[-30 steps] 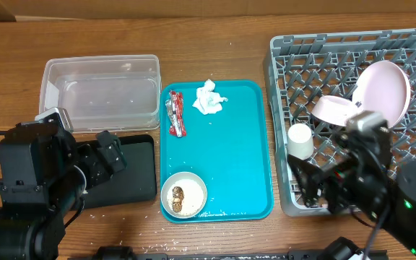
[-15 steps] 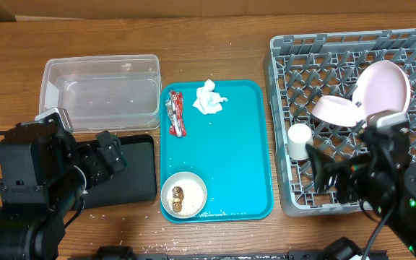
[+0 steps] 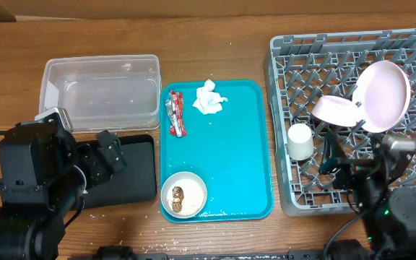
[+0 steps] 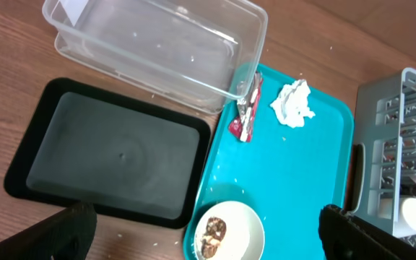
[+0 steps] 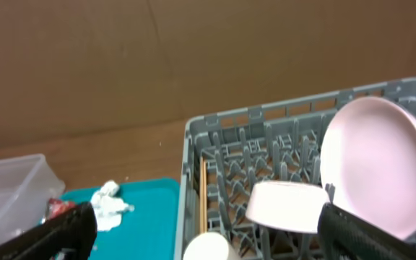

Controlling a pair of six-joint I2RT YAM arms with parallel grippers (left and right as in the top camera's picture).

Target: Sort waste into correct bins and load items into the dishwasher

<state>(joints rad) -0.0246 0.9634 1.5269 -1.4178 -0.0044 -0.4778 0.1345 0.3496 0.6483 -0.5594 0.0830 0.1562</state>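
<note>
- Two grippers sit nearest, both spread wide and holding nothing. The left gripper (image 3: 112,153) is over the black tray (image 3: 139,177), and the right gripper (image 3: 336,167) is above the near part of the rack (image 3: 295,58).
- At the near end of the teal tray (image 3: 244,144), the small bowl (image 3: 183,195) stands upright with brown scraps (image 3: 179,193) inside.
- Farther in, the rack holds the cup (image 3: 300,141), the pink bowl (image 3: 334,110) and the plate (image 3: 381,94). The plate leans on edge just behind that bowl.
- Toward the teal tray's far end lie the wrapper (image 3: 175,114), by the left rim, and the tissue (image 3: 209,97), a little apart from it.
- Farthest on the left, the tub (image 3: 100,94) has no waste in it, nor does the black tray.
- Loading looks nearly done, with only the small bowl left out. Sorting seems not yet begun.
- The next move probably falls to the left gripper, which is closer to the waste. It would reach over the teal tray and take a low pinch on the flat wrapper or the soft tissue.
- The scraps would need tipping out before the small bowl goes to the rack.
</note>
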